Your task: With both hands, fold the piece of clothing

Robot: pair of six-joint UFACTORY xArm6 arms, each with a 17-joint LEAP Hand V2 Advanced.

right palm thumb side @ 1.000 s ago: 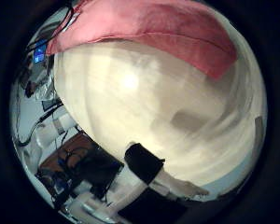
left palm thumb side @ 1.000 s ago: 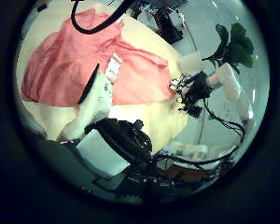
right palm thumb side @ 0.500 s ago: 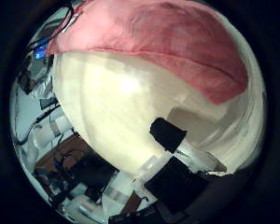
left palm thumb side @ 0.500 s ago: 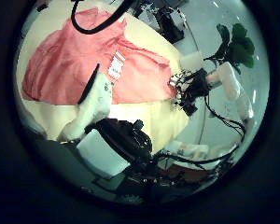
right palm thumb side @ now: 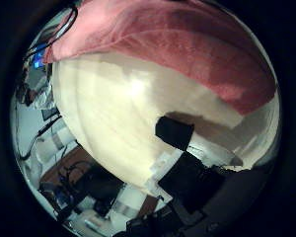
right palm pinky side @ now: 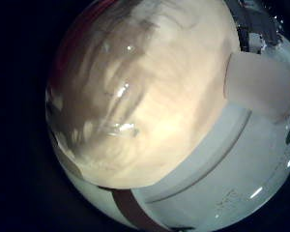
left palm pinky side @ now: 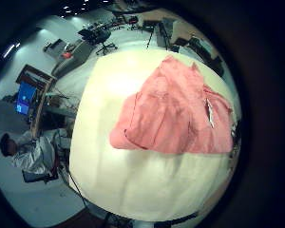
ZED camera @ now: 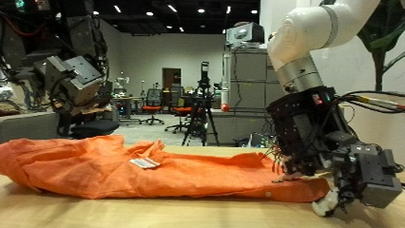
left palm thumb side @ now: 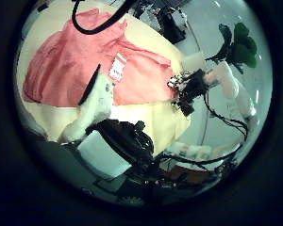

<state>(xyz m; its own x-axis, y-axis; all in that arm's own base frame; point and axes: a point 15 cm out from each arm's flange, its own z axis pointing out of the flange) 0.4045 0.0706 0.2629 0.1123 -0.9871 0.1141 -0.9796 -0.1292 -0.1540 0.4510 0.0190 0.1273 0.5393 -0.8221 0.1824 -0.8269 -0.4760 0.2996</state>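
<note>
An orange garment [ZED camera: 140, 171] lies spread flat on the pale table [ZED camera: 50, 211], with a white label [ZED camera: 145, 162] on it. My left hand [ZED camera: 76, 81] hangs high above the garment's far end, fingers relaxed and holding nothing. My right hand [ZED camera: 332, 171] is low at the garment's near end, its fingertips at the cloth's edge. The left little finger side palm view shows the whole garment [left palm pinky side: 176, 114] from above. The left thumb side palm view shows the garment [left palm thumb side: 66, 61] and the right hand [left palm thumb side: 191, 87]. The right thumb side palm view shows a straight finger [right palm thumb side: 176, 133] over bare table beside the garment [right palm thumb side: 178, 44].
A green plant [ZED camera: 380, 38] stands behind the right arm and also shows in the left thumb side palm view [left palm thumb side: 238, 42]. Tripods, chairs and desks [ZED camera: 190, 104] stand in the room beyond the table. The right little finger side palm view shows bare table top [right palm pinky side: 135, 87].
The right hand has moved closer to the garment's edge and its finger has come further into its thumb side view. The left hand has stayed where it was.
</note>
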